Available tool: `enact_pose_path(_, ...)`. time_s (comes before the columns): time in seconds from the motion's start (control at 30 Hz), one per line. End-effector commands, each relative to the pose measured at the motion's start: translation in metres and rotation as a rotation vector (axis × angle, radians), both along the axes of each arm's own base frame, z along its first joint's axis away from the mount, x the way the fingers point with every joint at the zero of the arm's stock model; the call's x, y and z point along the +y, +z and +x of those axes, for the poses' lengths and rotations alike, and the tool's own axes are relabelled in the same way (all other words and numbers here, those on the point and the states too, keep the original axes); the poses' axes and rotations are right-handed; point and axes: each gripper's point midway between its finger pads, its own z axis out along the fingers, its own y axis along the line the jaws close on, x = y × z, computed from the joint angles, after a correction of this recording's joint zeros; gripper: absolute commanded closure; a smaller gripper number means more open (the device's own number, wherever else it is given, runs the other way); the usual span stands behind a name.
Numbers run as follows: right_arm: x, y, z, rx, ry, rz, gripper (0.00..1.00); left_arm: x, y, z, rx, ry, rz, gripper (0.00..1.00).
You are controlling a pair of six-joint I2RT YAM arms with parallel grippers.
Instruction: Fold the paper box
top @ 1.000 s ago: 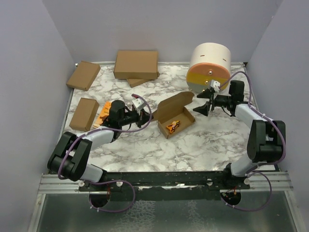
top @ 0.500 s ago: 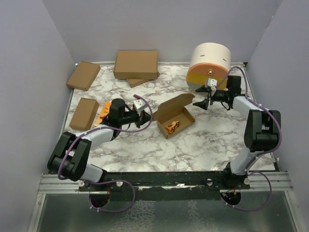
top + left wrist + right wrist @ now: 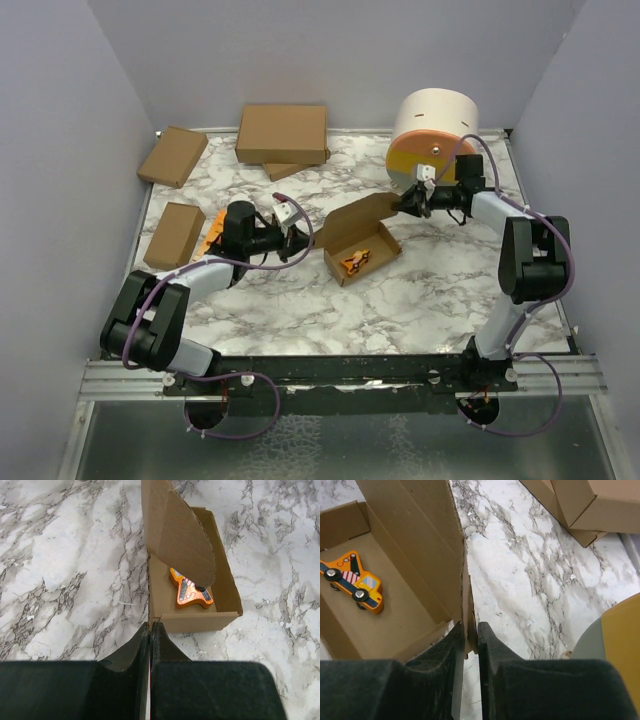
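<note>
The paper box (image 3: pixel 374 247) sits open near the middle of the marble table (image 3: pixel 400 300), lying at a slant between the two arms. Inside it is one thing, a small orange toy truck (image 3: pixel 355 262) lying on its side on the box floor toward the near end. The lid (image 3: pixel 362 211) stands up from the far long side and leans over the opening.

The right gripper (image 3: pixel 408 204) reaches in from the right and is clamped on the paper box. In its wrist view, the right end of the lid is pinched between its two fingers (image 3: pixel 492 645).

The left gripper (image 3: pixel 303 238) is held above the table at the left end of the box. Its fingers (image 3: pixel 137 647) are closed on the left end of the lid, tips just at the box's corner.

Four closed brown cartons lie on the left and far side: a large one (image 3: pixel 283 133) at the back, one tucked under it, one (image 3: pixel 173 155) at the far left and one (image 3: pixel 175 235) along the left edge. Their contents are hidden. A round drum (image 3: pixel 433 120) stands at the far right.
</note>
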Motion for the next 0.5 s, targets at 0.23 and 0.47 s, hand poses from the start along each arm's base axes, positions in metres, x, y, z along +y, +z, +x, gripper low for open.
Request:
enact_pose_path(0.23, -0.003, 0.02, -0.025, 0.067, -0.093, 0.028, 0.98, 0.006, 0.019, 0.01, 0.016, 0.149, -0.13, 1.0)
enact_pose_path(0.47, -0.002, 0.028, -0.033, 0.15, -0.229, 0.04, 0.99, 0.001, 0.028, 0.004, 0.053, 0.142, -0.216, 0.93)
